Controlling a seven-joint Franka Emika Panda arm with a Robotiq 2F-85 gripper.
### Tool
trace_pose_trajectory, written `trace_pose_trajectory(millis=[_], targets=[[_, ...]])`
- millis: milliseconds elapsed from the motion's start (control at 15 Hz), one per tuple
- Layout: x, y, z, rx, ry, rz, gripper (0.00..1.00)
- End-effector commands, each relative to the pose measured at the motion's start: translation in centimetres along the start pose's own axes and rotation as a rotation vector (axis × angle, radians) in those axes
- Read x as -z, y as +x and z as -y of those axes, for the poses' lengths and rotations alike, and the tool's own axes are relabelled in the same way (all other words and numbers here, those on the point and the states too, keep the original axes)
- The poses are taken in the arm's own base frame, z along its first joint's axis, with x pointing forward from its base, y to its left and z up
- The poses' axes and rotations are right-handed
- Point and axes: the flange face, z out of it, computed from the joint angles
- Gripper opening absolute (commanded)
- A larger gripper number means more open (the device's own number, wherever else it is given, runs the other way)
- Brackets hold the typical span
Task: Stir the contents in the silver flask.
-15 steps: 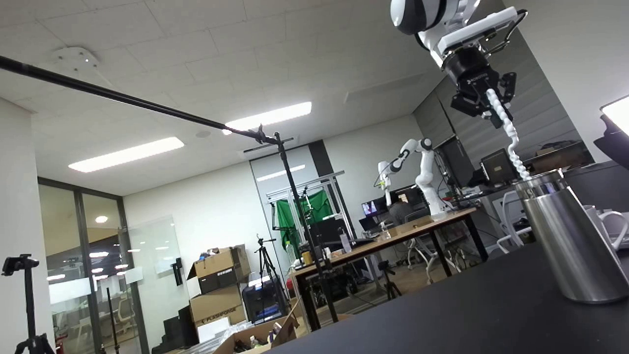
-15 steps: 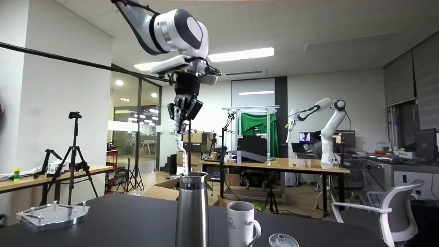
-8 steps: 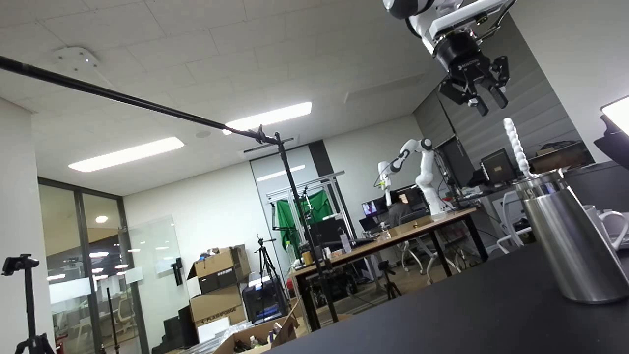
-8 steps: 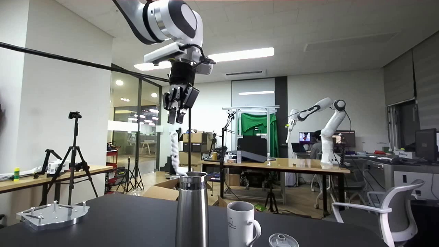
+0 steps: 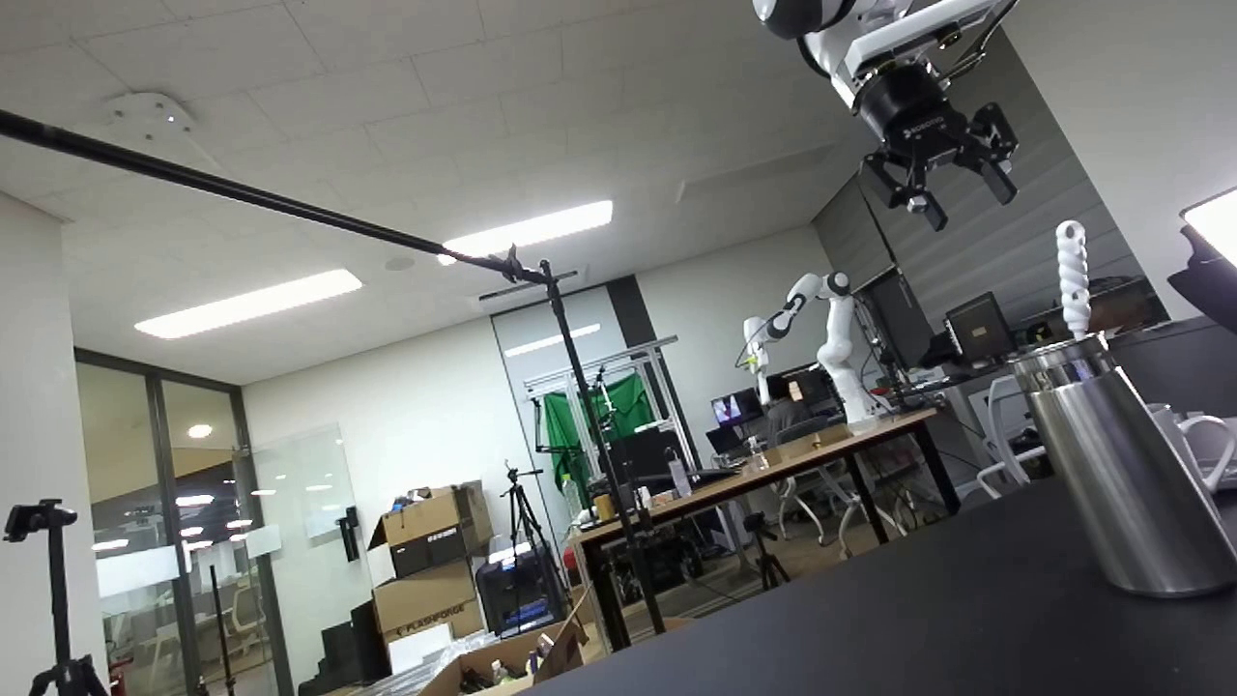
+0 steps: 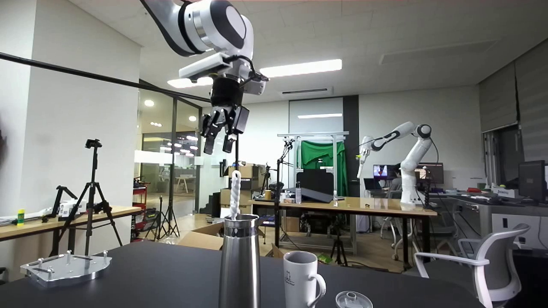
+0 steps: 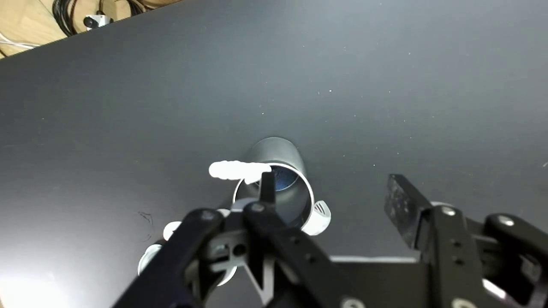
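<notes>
The silver flask [image 5: 1126, 474] is a tall brushed-steel cylinder that stands upright on the black table; in an exterior view its lower end is cut off [image 6: 239, 269]. Out of its mouth sticks a white twisted rod [image 6: 235, 192], nearly upright, its lower end hidden inside. Above the flask and apart from the rod's top is my gripper [image 5: 969, 201], open with nothing between its fingers. The wrist view looks down past the open gripper [image 7: 329, 184]; one finger covers part of the flask's mouth, and the rod [image 7: 233, 170] juts out over the rim. Dark blue shows at the bottom inside.
A white mug [image 6: 299, 278] with a handle stands close beside the flask. Near it on the table lies a clear lid [image 6: 353, 300]. A metal plate with posts [image 6: 64, 267] sits at the table's far left in that view.
My gripper has let go of the white rod, risen a little and opened wider. The freed rod has swung from a slant to nearly upright in the flask.
</notes>
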Motion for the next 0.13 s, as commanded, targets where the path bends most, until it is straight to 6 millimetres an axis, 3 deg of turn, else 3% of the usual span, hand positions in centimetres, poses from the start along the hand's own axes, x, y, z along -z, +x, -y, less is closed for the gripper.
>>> trace_pose_trajectory(millis=[0,67], targets=[[0.05,0.01,-0.01,0.000,0.000,0.001,0.68],[0.05,0.01,-0.01,0.000,0.000,0.001,0.68]])
